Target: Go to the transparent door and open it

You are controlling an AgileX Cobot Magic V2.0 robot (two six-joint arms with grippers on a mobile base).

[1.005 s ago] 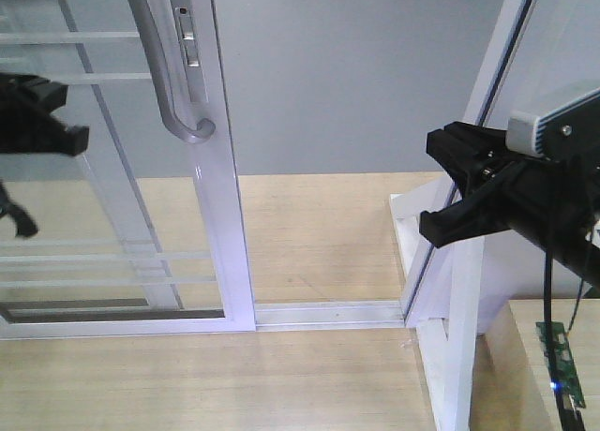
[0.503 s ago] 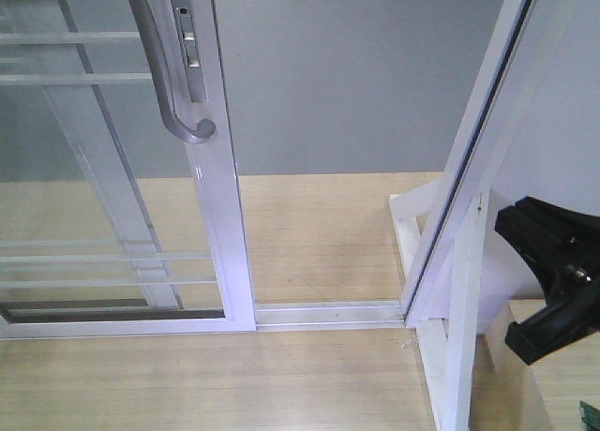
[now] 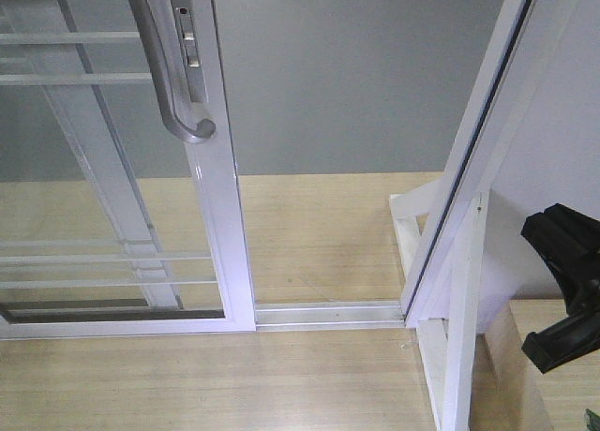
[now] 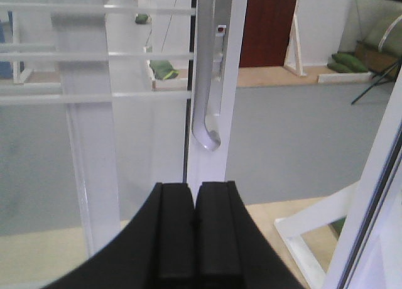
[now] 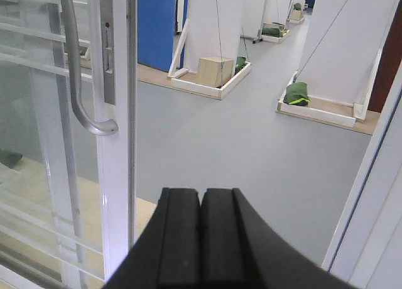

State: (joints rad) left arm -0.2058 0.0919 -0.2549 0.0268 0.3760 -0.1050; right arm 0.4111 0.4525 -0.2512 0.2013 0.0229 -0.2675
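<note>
Two black grippers are ours, and both are pressed closed with nothing between their pads. We see our left gripper (image 4: 195,239) from its own wrist camera, its two flat pads touching each other. It points at the white edge of the tall clear-glass sliding door with the shiny white frame (image 4: 210,81), but it is not touching it. Our right gripper (image 5: 201,239) looks the same from its wrist camera: pads together, holding nothing. In the front view we only see the right gripper (image 3: 567,290) as a dark shape low at the right edge, and from there we cannot tell how it is set.

In the front view the transparent door (image 3: 220,215) stands at the left. Its long curved grey metal handle (image 3: 169,75) hangs on the white upright edge and bends in at the bottom. Thin white bars (image 3: 94,258) run across the glass. The door's edge is pulled away from the slanted white frame post (image 3: 478,150) on the right, so a wide gap is between them. Through the gap we see a grey floor (image 3: 347,84) farther off and a pale wooden floor (image 3: 319,234) nearer. A silver track (image 3: 328,311) runs along the ground from the door to the post.

Beyond the doorway, the right wrist view shows a blue panel (image 5: 157,25), a small tan box (image 5: 215,70) and green bags (image 5: 297,93) on low white trays.
</note>
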